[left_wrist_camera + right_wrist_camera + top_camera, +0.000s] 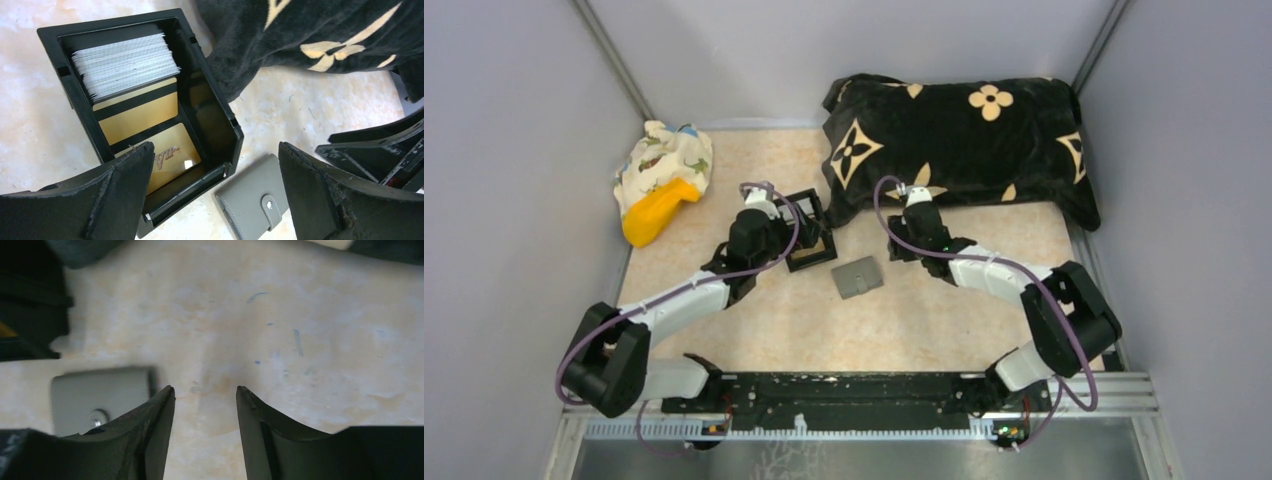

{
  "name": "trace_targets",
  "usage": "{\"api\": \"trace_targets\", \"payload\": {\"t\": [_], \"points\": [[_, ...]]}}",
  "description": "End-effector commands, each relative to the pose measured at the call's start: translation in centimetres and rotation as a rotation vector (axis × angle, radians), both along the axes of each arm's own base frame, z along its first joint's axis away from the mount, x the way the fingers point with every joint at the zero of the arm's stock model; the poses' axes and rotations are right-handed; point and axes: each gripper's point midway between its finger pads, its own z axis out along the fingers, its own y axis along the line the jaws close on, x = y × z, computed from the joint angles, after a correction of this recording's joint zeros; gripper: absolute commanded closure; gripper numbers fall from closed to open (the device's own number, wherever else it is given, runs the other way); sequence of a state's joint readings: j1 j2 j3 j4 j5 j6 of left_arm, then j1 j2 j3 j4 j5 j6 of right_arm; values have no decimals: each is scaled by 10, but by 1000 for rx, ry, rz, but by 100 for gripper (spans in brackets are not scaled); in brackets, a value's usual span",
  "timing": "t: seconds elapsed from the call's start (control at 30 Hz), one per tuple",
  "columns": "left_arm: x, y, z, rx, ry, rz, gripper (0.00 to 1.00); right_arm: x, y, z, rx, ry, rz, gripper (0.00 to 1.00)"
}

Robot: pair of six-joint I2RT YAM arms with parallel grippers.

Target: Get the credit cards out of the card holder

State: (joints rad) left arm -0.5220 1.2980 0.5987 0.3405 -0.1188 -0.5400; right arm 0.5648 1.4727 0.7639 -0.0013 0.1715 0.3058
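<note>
The grey card holder (856,277) lies flat and closed on the beige table, its snap strap fastened. It also shows in the left wrist view (250,200) and, blurred, in the right wrist view (100,392). My left gripper (784,213) hovers over the black box, open and empty (216,147); the card holder lies below and right of its jaws. My right gripper (921,222) is open and empty (205,388) above bare table, to the right of the card holder. The only cards that show outside the holder are in the black box.
A black box (212,125) with a stack of white cards (125,62) and gold cards (167,150) stands just left of the holder. A black flowered pillow (954,140) lies at the back right. A patterned cloth with a yellow object (659,180) lies at the back left. Grey walls enclose the table.
</note>
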Motion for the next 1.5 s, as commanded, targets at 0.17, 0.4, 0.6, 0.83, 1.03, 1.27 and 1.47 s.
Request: {"api": "trace_targets", "payload": {"t": [0.17,0.4,0.6,0.83,1.03,1.27,1.47], "points": [[-2,-2,25,-11,-91,-20,1,-9,106,10,159,13,215,51],[-6,6,18,22,-72,5,1,-5,127,-4,129,57,256,48],[-4,8,8,31,-68,14,1,-10,137,-30,88,105,290,70],[-2,1,0,23,-43,-4,1,-42,153,-47,116,149,354,93],[-3,7,3,42,-48,16,1,-88,154,-52,82,179,430,97],[-5,-3,13,-1,-64,-32,1,-102,144,-2,181,74,399,100],[-14,-25,20,8,-68,-107,1,-77,116,49,217,-90,303,100]]}}
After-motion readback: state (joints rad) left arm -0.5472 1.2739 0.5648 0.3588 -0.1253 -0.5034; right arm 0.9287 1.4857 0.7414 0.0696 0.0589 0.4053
